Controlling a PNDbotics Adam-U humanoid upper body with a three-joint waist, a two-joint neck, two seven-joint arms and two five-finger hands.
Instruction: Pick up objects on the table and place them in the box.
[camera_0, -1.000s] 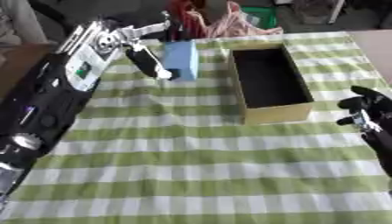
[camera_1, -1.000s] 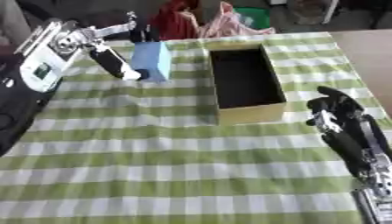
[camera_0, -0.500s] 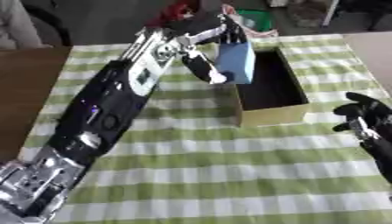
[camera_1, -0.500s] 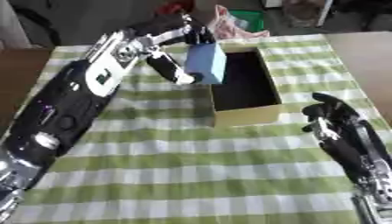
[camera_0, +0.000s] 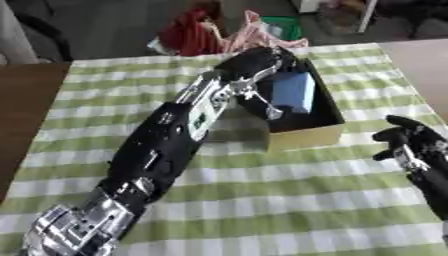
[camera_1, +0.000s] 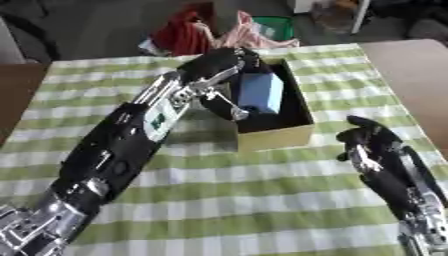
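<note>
A light blue block (camera_0: 292, 91) sits tilted inside the open cardboard box (camera_0: 306, 135), which has a dark inside. My left hand (camera_0: 252, 67) reaches over the box's left wall, its fingers curled round the block's left and top sides. The long black and silver left arm stretches from the lower left corner up to the box. My right hand (camera_1: 367, 141) rests at the right edge, just right of the box's near corner, fingers relaxed and holding nothing.
A green and white checked cloth (camera_0: 245, 195) covers the table. Red and pink bags (camera_0: 210, 35) and a green container (camera_0: 282, 27) lie beyond the far edge. Bare brown tabletop (camera_0: 22, 110) shows on the left.
My left hand has carried the blue block rightwards from left of the box, over its wall and down into it. The right hand has stayed put.
</note>
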